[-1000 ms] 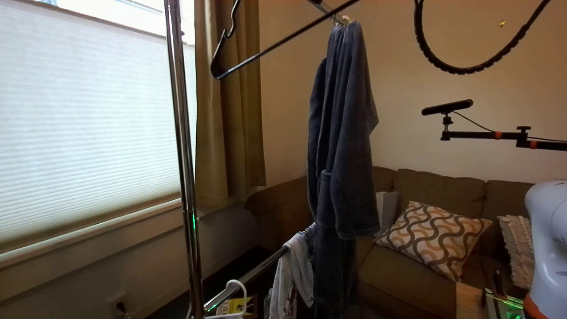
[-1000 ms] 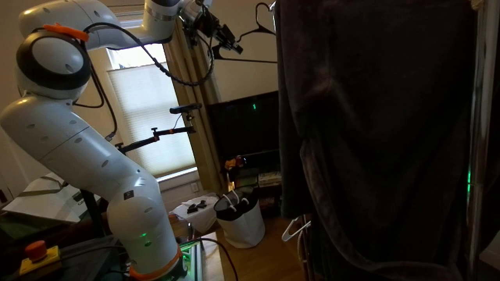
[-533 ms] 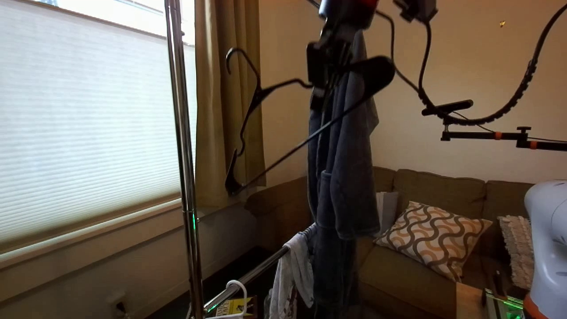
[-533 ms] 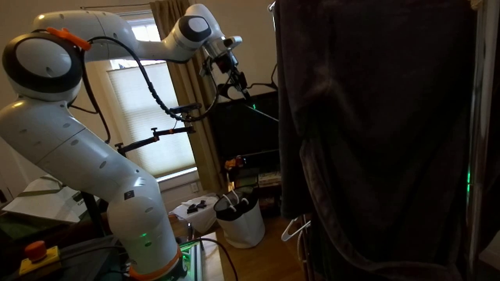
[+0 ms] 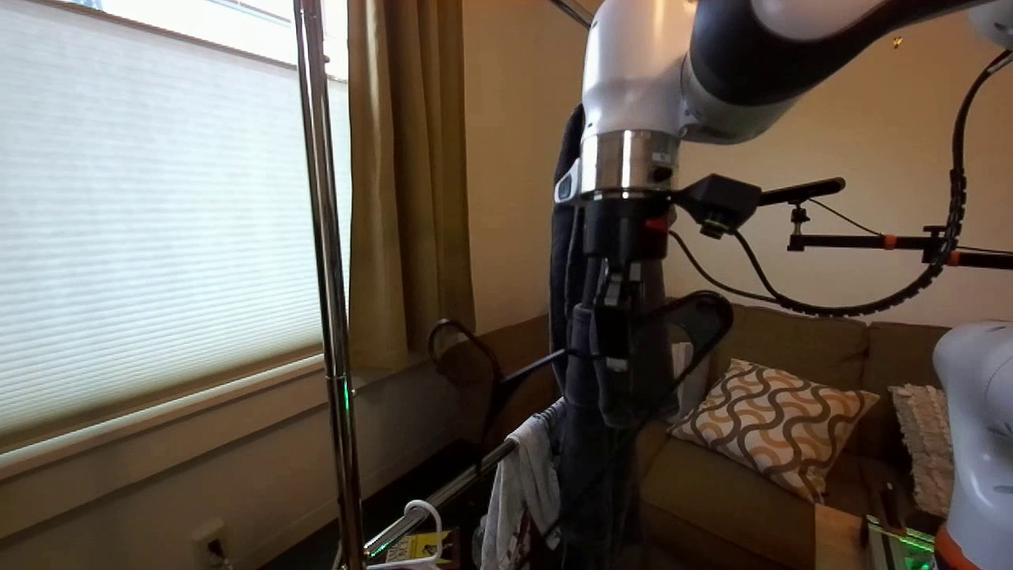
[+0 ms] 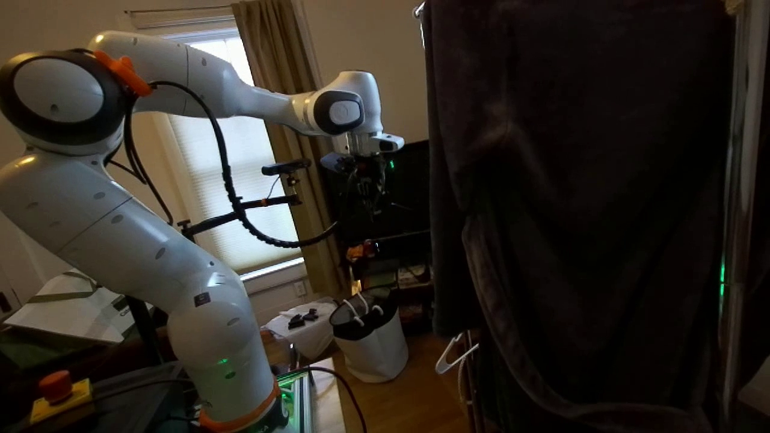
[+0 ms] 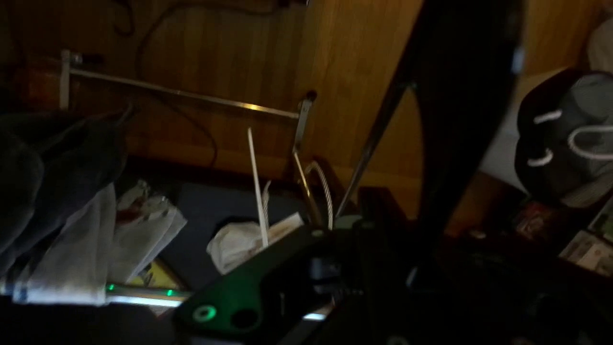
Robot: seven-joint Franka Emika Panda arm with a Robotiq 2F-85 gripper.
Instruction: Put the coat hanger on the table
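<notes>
Lowering the hanger (image 5: 530, 370): over the last second you have brought it down from the top of the scene. 1.0 s ago an exterior view had only its lower part at the upper edge, no gripper. 0.5 s ago the gripper had entered near the top. Now the gripper (image 5: 616, 360) stands below mid-frame and points nearly straight down, where it had slanted outward.

Grip: your fingers are closed on one shoulder of the hanger, near an end; nothing else visibly bears it. The hook, on the side toward the window (image 5: 158, 198), is well below the top rail (image 5: 571, 12). It shows slightly lower than the held end, having shown slightly higher 0.5 s ago; I read that as tipping. The far end is lost in blur and dark; cannot tell how it stands to the lower rail (image 5: 463, 480).

Meaning: pick-up looks done, carry perhaps halfway. Likely table (image 6: 325, 397), the pale top low beside the arm (image 6: 114, 240), lies well apart. A draped surface (image 6: 311, 346) could be meant instead; cannot tell. The wrist view shows floor (image 7: 239, 57) below, so don't release here.

Next: suggest you swing away from the robe (image 6: 571, 198) before dropping further. Watch for the far end snagging on robe or rail; held off-centre, the hanger will probably twist on first contact.
</notes>
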